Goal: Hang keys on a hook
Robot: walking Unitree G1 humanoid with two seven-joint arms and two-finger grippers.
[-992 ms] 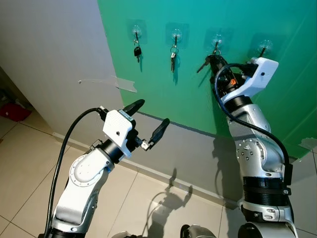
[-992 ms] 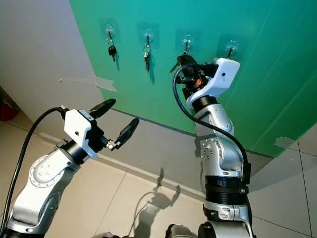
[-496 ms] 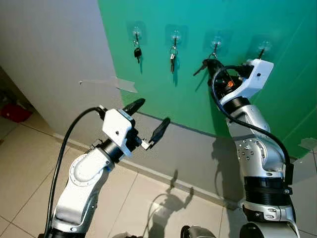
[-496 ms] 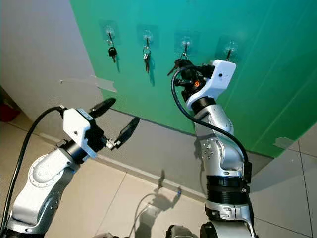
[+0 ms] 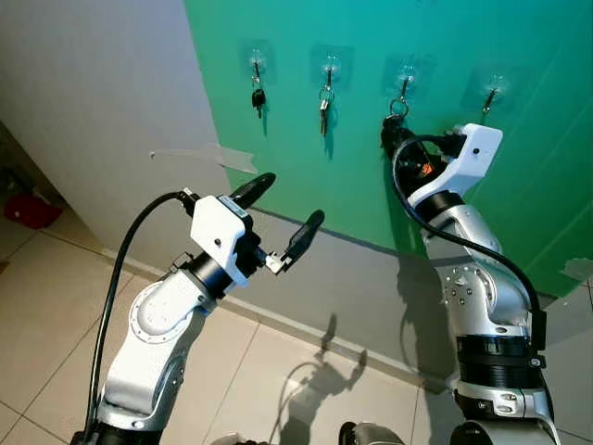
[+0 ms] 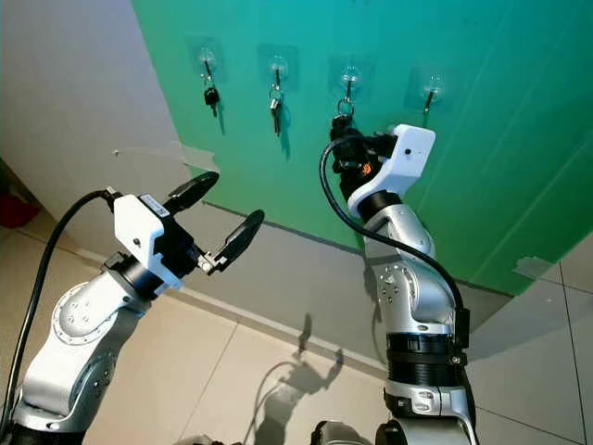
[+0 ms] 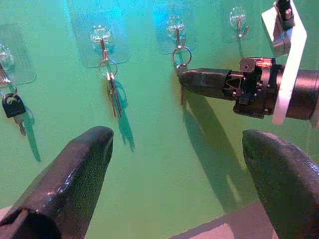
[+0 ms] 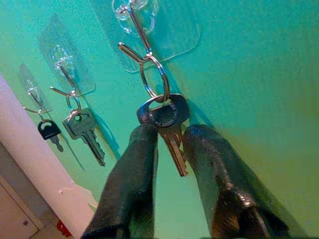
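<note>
A silver key on a ring [image 8: 163, 112] hangs from the third clear hook [image 5: 405, 79] on the green wall. My right gripper [image 8: 167, 137] is just under that hook. Its fingers stand slightly apart on either side of the key's blade, and the key lies flat against the wall. The left wrist view has the ring [image 7: 182, 55] on the hook above the right gripper [image 7: 199, 82]. Lower down and well off the wall, my left gripper [image 5: 289, 201] is held up, wide open and empty.
A black-headed key [image 5: 258, 95] and a silver key [image 5: 324, 102] hang on the first two hooks. The fourth hook [image 5: 491, 93] is bare. A grey band [image 5: 371, 278] runs under the green panel, above the tiled floor [image 5: 56, 306]. Tape [image 5: 232, 156] sticks to the white wall.
My right gripper has dropped from hook height to just below the third hook, and the key ring now hangs on that hook. The left arm has risen slightly.
</note>
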